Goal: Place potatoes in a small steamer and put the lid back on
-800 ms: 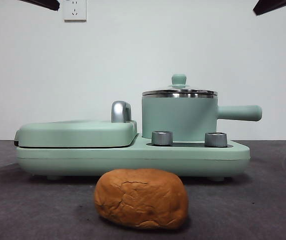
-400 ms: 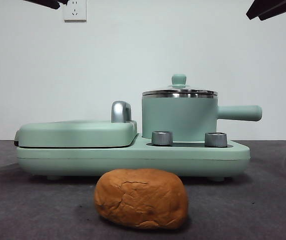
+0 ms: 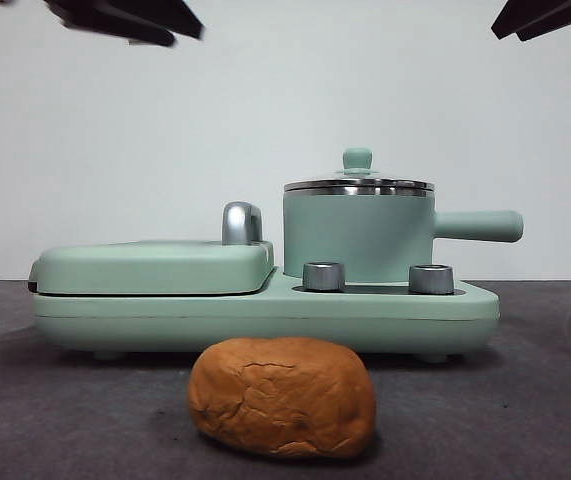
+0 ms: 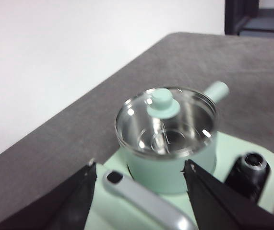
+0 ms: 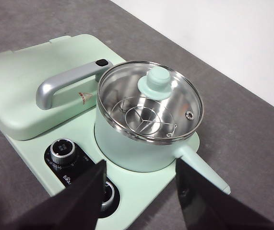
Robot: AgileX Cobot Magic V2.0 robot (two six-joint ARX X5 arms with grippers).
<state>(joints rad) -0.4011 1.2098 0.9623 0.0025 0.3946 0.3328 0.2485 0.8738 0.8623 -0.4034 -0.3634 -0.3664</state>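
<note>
Overhead, the left gripper [image 4: 139,184] and right gripper [image 5: 139,191] hover above the small steamer [image 3: 357,235], jaws spread, empty. The lid [image 5: 151,98] sits on it; the potato lies in front. Best to pinch the knob [image 4: 163,101] squarely and lift straight.

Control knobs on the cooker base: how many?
2. In the front view, one steel knob sits just in front of the steamer pot, toward the griddle lid; the other knob sits below the pot's side handle. None seems hidden.
</note>
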